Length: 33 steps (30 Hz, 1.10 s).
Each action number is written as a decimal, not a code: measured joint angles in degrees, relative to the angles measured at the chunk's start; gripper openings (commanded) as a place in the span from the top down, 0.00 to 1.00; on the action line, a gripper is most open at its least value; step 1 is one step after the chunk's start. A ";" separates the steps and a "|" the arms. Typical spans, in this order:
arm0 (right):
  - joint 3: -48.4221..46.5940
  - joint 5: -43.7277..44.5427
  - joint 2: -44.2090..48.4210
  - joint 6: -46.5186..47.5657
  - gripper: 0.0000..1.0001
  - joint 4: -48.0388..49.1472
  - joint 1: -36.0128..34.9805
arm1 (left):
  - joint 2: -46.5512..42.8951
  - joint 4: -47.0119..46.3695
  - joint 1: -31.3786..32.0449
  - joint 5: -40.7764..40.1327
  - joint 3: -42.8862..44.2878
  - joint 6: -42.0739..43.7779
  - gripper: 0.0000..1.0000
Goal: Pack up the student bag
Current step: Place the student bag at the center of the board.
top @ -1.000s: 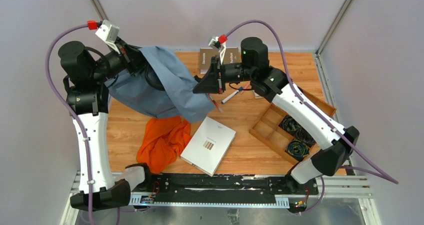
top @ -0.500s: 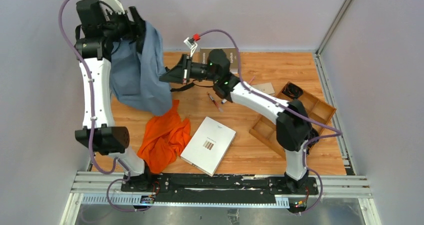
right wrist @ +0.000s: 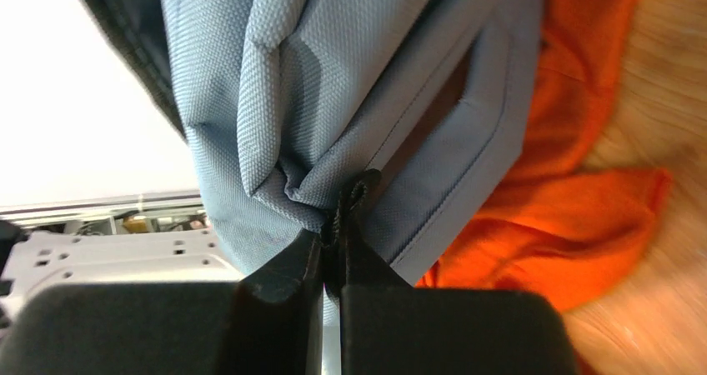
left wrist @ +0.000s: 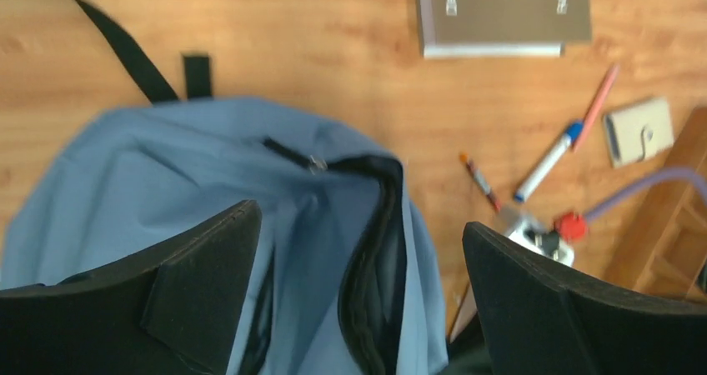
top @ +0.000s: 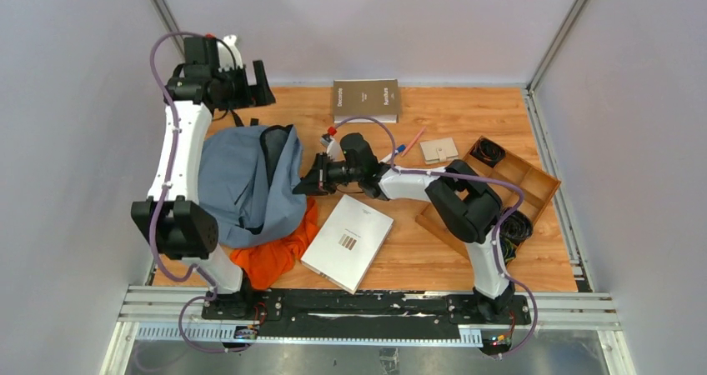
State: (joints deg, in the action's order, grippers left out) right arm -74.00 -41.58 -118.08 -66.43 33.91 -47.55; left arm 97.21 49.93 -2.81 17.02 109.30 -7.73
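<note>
In the top view the student bag (top: 242,179) lay slumped on the left part of the table (top: 467,117). Its long axis ran from far to near, and its black-rimmed mouth was on its far-right side. The right gripper (top: 303,185) was touching the bag's right edge, jaws pressed together on the fabric, so the bag lay directly to that gripper's left. The left gripper (top: 252,86) hung beyond the bag's far end, apart from it, jaws spread wide and holding nothing. The right arm was therefore the nearer one. An orange cloth (top: 275,254) showed from under the bag's near edge, and a white notebook (top: 348,240) lay near-right of the bag.

In the left wrist view the spread fingers (left wrist: 200,283) framed the bag from above. The black zipper line (left wrist: 371,258) of the mouth ran between them, and a brown book (left wrist: 500,12) and a blue-capped marker (left wrist: 546,162) lay on bare wood off the bag's right side.

In the right wrist view the fingertips (right wrist: 283,279) were pinching a bunched fold of the bag's grey-blue cloth beside a seam, with the orange cloth behind it.

Judging from this, the coming move turned on the mouth. It opened toward the right arm, which held its lip, while the free left gripper stood above it.
</note>
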 measured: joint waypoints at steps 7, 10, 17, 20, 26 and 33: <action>2.36 0.52 1.99 5.16 1.00 -5.57 0.35 | -15.28 -2.51 8.83 -6.34 -18.95 -1.73 0.06; 2.38 0.50 2.05 6.19 1.00 -6.25 0.37 | -20.63 -3.96 11.67 -12.22 -24.92 -2.69 0.09; 2.95 0.52 2.12 7.21 1.00 -6.73 0.37 | -27.04 -6.69 17.81 -24.44 -35.82 -7.19 0.09; 3.04 0.57 2.32 7.58 1.00 -7.15 0.37 | -26.86 -8.46 19.63 -25.57 -40.26 -9.60 0.26; 3.39 0.50 2.69 7.61 1.00 -7.74 0.37 | -25.18 -10.82 20.20 -26.14 -44.87 -11.93 0.93; 4.42 0.52 3.19 7.56 1.00 -7.82 0.39 | -24.92 -8.46 20.20 -30.84 -40.17 -10.95 1.00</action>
State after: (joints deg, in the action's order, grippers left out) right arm -69.58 -41.06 -114.89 -58.87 26.09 -47.16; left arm 72.29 41.47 17.39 -13.82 69.12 -18.68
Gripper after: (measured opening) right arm 0.051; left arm 0.033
